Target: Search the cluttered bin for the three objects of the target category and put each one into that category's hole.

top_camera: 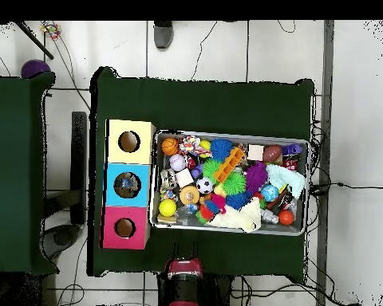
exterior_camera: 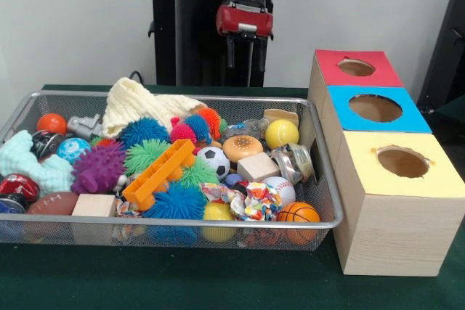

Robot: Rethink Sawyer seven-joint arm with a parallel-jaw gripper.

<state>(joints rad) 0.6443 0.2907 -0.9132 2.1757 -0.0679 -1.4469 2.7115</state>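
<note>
Currently hand (exterior_camera: pixel 242 54) hangs empty, fingers wide open, behind the bin (exterior_camera: pixel 320 179). Risk: packed clutter; descent could snag the cream cloth (exterior_camera: pixel 142 103).

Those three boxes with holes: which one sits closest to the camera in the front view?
The yellow box; the blue box sits behind it, and the red box farthest back.
</note>
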